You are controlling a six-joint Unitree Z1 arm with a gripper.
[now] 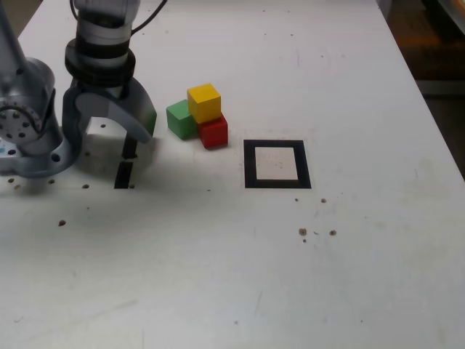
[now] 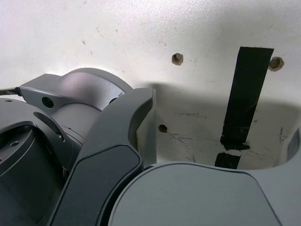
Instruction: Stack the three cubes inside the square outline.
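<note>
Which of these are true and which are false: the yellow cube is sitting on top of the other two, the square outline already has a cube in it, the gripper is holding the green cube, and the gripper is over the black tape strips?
1. The yellow cube rests on the green cube and the red cube. True.
2. The square outline already has a cube in it. False: its white centre is bare; all three cubes sit to its left in the exterior view.
3. The gripper is holding the green cube. False: its jaws are open and empty, apart from the cubes.
4. The gripper is over the black tape strips. True: the wrist view shows them between the jaws.
</note>
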